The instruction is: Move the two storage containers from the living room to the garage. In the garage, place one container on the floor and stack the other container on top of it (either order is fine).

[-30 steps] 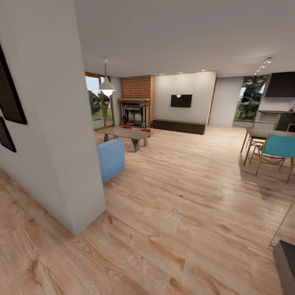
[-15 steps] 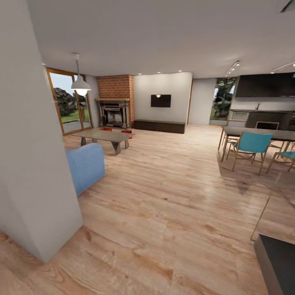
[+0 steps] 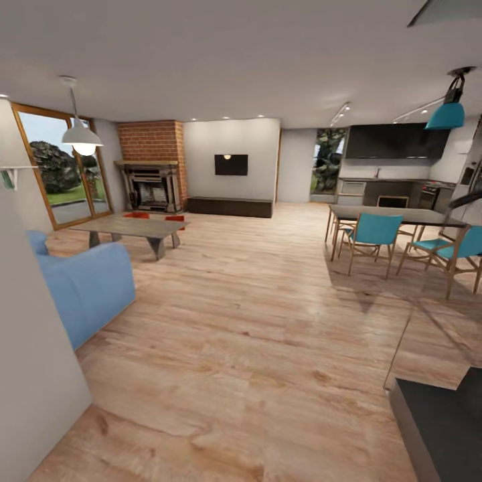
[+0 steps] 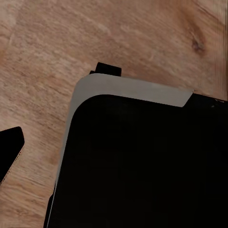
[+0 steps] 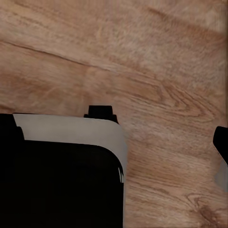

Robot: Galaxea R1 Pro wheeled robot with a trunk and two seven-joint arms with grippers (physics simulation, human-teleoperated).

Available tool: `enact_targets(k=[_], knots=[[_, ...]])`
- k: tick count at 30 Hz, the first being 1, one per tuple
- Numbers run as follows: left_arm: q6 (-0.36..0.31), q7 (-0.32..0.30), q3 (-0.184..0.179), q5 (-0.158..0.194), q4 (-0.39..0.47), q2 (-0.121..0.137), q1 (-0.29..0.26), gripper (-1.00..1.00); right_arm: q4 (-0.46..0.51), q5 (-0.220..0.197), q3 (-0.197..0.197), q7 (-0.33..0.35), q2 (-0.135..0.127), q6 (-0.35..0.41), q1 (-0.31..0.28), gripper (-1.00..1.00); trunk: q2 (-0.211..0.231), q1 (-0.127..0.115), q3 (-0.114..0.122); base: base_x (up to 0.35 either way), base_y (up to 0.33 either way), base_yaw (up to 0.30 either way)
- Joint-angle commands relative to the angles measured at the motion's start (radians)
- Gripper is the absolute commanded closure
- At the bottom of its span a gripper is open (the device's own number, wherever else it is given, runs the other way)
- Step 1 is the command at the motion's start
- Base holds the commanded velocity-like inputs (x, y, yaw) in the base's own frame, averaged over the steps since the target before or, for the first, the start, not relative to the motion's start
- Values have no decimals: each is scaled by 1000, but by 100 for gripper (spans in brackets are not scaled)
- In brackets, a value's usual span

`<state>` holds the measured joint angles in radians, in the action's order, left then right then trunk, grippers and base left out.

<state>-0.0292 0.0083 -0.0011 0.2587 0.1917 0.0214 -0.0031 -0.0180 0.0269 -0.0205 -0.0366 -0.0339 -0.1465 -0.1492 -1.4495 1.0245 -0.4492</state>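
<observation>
Storage containers (image 3: 175,218) behind coffee table (image 3: 130,227), across living room's wood plank floor (image 3: 268,321); gripper states indiscernible.

An open-plan home: a living room with a plank floor (image 3: 254,348), blue sofa (image 3: 84,288), low table (image 3: 130,227), brick fireplace (image 3: 150,174), wall TV (image 3: 231,165) and glass doors (image 3: 57,167). Beyond stand a dining table (image 3: 395,215) with teal chairs (image 3: 371,234) and a dark kitchen (image 3: 395,167).

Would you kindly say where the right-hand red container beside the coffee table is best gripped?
Probably its top rim, from above: of the storage container only the upper edge shows beyond the coffee table, which blocks a low sideways approach.
</observation>
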Motion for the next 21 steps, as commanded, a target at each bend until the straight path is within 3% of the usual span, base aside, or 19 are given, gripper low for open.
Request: enact_targets(k=[1,21], knots=[[-3,1,0,7,2,0,0,-100,-2,5,-2,-3,0,-4,-1,-100,0,1,-1,324,0,-99],[-6,0,0,9,2,1,0,-100,-2,9,-6,-4,1,0,-1,-100,0,1,-1,324,0,-8]])
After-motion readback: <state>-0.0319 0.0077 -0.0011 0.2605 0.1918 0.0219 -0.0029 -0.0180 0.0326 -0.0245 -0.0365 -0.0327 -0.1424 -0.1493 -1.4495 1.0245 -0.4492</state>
